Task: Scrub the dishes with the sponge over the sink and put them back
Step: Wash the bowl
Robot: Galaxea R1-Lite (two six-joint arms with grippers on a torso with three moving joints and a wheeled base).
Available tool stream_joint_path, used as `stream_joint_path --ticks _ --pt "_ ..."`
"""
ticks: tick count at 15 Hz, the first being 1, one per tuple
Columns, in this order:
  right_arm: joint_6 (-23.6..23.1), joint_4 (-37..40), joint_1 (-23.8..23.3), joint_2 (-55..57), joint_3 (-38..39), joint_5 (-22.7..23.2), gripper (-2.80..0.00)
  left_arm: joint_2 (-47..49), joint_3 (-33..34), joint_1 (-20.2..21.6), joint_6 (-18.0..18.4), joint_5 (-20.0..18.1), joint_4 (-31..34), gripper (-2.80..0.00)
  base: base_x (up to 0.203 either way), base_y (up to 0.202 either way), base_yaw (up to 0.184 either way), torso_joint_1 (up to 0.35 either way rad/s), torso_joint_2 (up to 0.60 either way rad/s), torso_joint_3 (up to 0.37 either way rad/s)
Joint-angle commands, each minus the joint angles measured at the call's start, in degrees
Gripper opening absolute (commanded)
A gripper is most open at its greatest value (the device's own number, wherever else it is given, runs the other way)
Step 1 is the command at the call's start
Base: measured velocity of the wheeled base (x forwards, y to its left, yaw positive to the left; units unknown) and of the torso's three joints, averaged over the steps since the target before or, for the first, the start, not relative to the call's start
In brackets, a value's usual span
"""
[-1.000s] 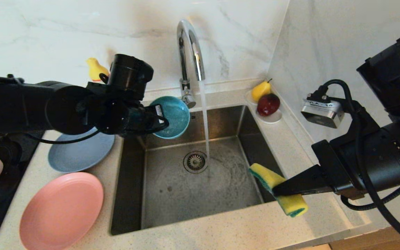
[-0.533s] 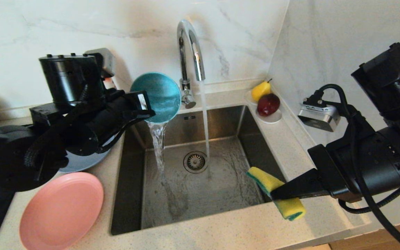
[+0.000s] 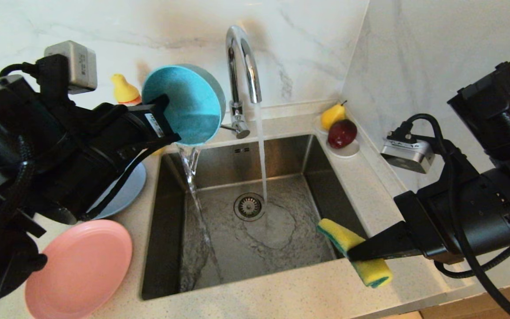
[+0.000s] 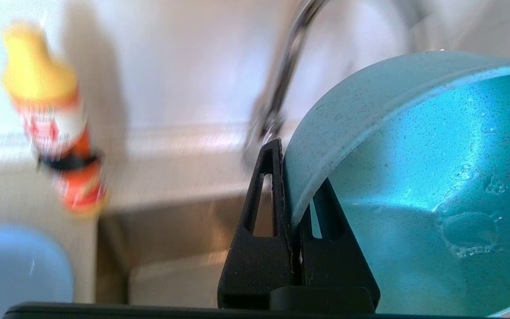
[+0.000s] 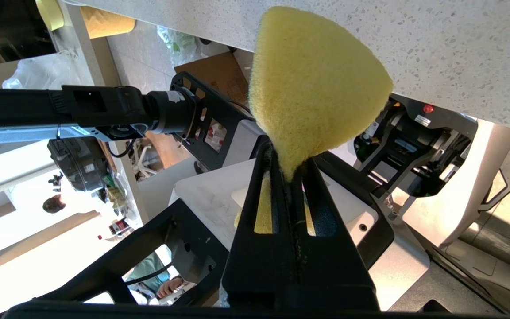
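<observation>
Left hand clamped on teal bowl rim — right hand clamped on sponge.

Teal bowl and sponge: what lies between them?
In the head view, between the teal bowl and the sponge lie the sink, its tap and running water.

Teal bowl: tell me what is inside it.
Tipped in the left claw, the teal bowl pours water into the sink. A few drops cling inside; the claw's inner finger hides a bit of wall.
</observation>
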Motion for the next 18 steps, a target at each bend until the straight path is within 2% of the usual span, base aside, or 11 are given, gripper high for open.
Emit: stream_joint_path --ticks 1,4,7,10,12,13,14,16,18 --pt "0.1 0.2 0.0 -0.3 0.1 0.1 -2.80 -1.5 3.6 0.0 1.1 -0.5 -5.5 -2.80 0.000 0.000 0.000 0.000 0.00 0.000" --pt "0.2 0.2 0.0 -0.4 0.5 0.1 -2.80 -3.1 8.2 0.0 2.9 -3.1 -9.1 -2.80 0.000 0.000 0.000 0.000 0.00 0.000" --pt "0.2 0.2 0.1 -0.4 0.7 0.1 -2.80 -3.5 11.1 -0.1 5.2 -3.9 -14.4 -2.80 0.000 0.000 0.000 0.000 0.00 0.000" --pt "0.1 0.2 0.1 -0.3 0.4 0.1 -2.80 -3.9 12.6 -0.1 5.2 -4.3 -14.3 -2.80 0.000 0.000 0.000 0.000 0.00 0.000" --pt "-0.1 0.2 0.4 -0.3 0.0 0.3 -2.80 -3.9 12.7 -0.1 4.7 -4.3 -11.5 -2.80 0.000 0.000 0.000 0.000 0.00 0.000" --pt "-0.1 0.2 0.9 -0.3 -0.1 0.3 -2.80 -4.0 13.0 -0.1 4.2 -4.3 -9.0 -2.80 0.000 0.000 0.000 0.000 0.00 0.000" --pt "-0.1 -0.3 1.9 0.0 -0.4 0.5 -2.80 -4.6 13.4 -0.1 3.0 -4.2 -2.9 -2.80 0.000 0.000 0.000 0.000 0.00 0.000" --pt "-0.1 -1.9 3.4 0.5 -0.9 0.4 -2.80 -6.9 12.0 -0.1 -1.1 -4.4 11.1 -2.80 0.000 0.000 0.000 0.000 0.00 0.000" --pt "-0.1 -2.5 4.3 1.4 -3.2 0.4 -2.80 -8.5 8.1 -0.1 -4.3 -5.1 28.5 -2.80 0.000 0.000 0.000 0.000 0.00 0.000"
